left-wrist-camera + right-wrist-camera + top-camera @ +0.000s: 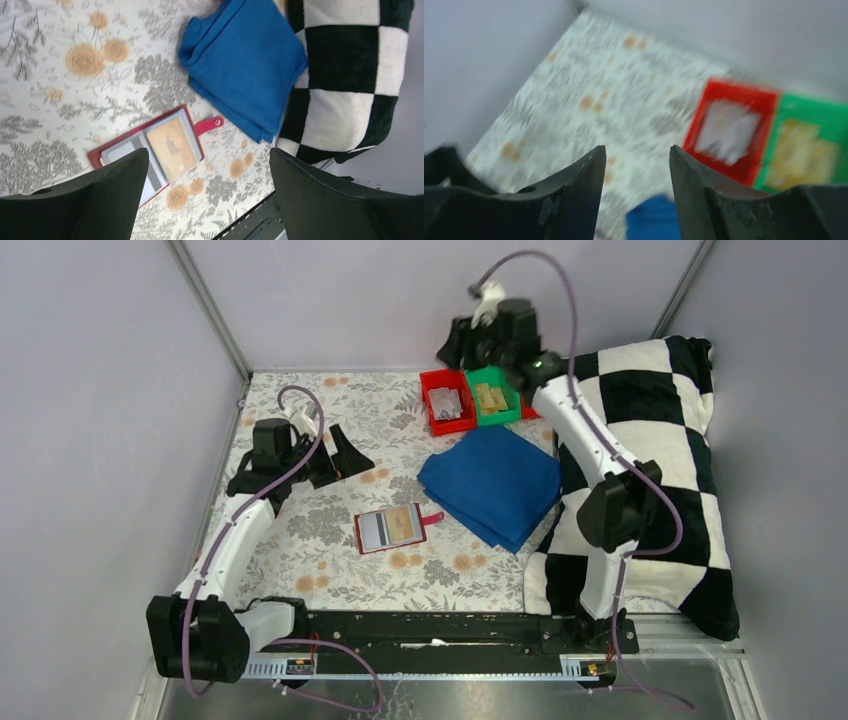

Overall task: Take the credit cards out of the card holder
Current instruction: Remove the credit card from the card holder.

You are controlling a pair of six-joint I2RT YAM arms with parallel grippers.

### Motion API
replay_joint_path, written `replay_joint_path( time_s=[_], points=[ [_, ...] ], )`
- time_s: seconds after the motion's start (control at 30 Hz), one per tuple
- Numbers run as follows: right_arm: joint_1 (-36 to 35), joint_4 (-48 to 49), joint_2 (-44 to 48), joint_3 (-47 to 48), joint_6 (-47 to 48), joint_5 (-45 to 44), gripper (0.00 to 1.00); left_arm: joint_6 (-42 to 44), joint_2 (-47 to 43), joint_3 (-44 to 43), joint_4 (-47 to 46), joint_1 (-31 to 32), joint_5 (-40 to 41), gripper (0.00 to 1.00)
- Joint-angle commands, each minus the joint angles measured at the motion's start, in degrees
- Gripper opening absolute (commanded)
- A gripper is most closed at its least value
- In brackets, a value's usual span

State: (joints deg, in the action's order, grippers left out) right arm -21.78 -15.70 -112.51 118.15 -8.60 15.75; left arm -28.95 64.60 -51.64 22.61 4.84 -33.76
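Credit cards in the open card holder looked thin, stiff, slick, so you likely needed an exposed edge, left gripper and right gripper both spread empty, off it.

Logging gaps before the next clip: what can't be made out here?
Card holder, left wrist view: a finger of the left gripper hides one corner.
Cards, top view: too small to count.
Red bin and green bin, right wrist view: blur hides the contents.
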Motion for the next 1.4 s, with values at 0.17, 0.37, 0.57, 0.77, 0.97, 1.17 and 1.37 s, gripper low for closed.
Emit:
replay_joint_path(
  time_s=[0.17,0.37,0.57,0.77,0.97,1.17,1.37],
  points=[
    [-12.46,17.73,12.4,-40.82,-17.36,8.35,0.57,-7.52,-1.58,14.91,-5.39,0.96,-1.47,0.92],
    [-19.44,25.75,14.69,-57.18,-25.72,12.11,0.52,-11.26,-2.28,20.98,-10.25,1.73,-4.14,0.9],
    [-21.29,30.77,11.17,-60.9,-28.58,13.31,0.48,-15.77,0.46,23.57,-17.45,3.59,-7.85,0.87],
    [-21.75,29.22,8.56,-59.78,-27.34,11.13,0.47,-15.25,-0.4,21.86,-13.76,4.35,1.19,0.86],
    [-21.73,32.01,6.1,-61.02,-29.15,11.55,0.48,-12.53,0.41,20.55,-10.5,5.69,5.16,0.87],
    [-21.78,32.77,4.54,-61.87,-29.46,11.21,0.48,-12.39,0.88,21.16,-11.18,6.5,6.61,0.87],
    [-21.73,33.12,3.45,-62.16,-29.54,11.5,0.49,-11.04,4.01,19.99,-11.16,6.88,7.16,0.87]
  ],
)
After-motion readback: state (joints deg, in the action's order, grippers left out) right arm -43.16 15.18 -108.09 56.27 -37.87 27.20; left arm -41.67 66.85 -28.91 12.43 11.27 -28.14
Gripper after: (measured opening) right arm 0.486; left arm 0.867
